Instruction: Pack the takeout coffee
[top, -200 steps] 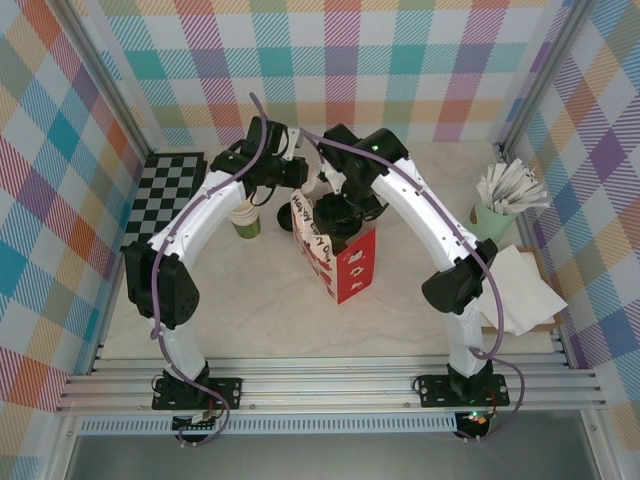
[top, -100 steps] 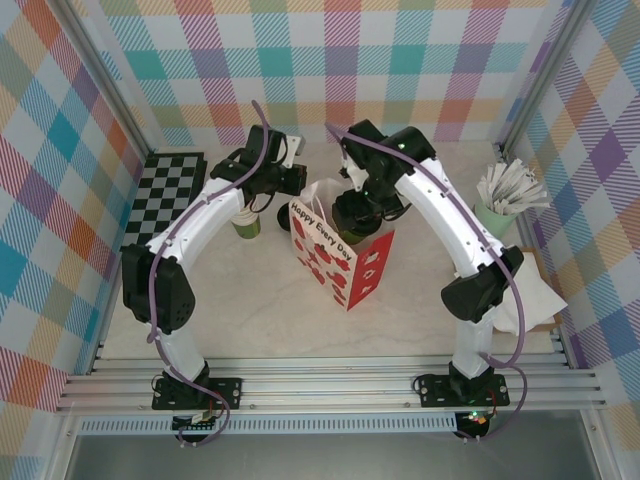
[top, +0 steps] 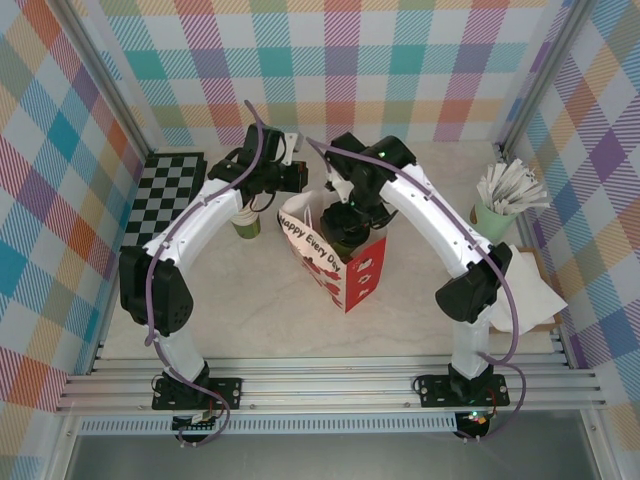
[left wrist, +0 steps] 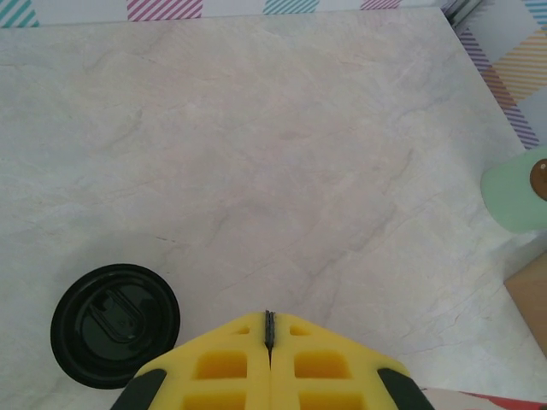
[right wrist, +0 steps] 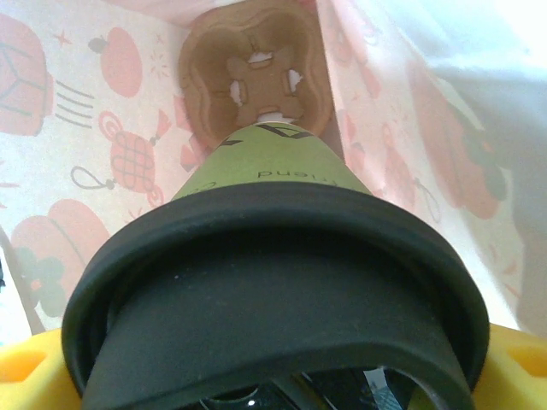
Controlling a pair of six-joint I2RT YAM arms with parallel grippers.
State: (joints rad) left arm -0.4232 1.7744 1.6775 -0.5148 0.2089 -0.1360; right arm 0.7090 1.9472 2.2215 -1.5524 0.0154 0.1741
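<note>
My right end effector (right wrist: 272, 376) is down inside the gift bag (top: 350, 275), grasping the takeout coffee (right wrist: 273, 248) by its black lid, one yellow finger (right wrist: 24, 367) on each side. The cup hangs upright between the printed paper walls. Its green band points down at a brown cardboard insert (right wrist: 253, 73) on the bag's floor. I cannot tell whether the base touches that insert or hangs above it.

My left end effector (left wrist: 269, 325) is clenched, fingers pressed flat together, just beside the bag's far left rim. I cannot tell whether any paper or handle is pinched between them. Below it on the tabletop (left wrist: 282, 154) sits a separate black lid (left wrist: 115, 325).

The risks, as I judge them:
- If I release with the cup above the floor, it could drop, land crooked on the insert's cut-outs and tip against a wall.
- My grip is on the lid alone, so a knock against the paper could loosen the lid from the cup.
- The bag is light and free-standing. My wrist fills much of its mouth, and catching the rim on the way out could drag or topple the bag with the coffee inside.
- If my left side holds nothing, the mouth could sag in on my right wrist.
</note>
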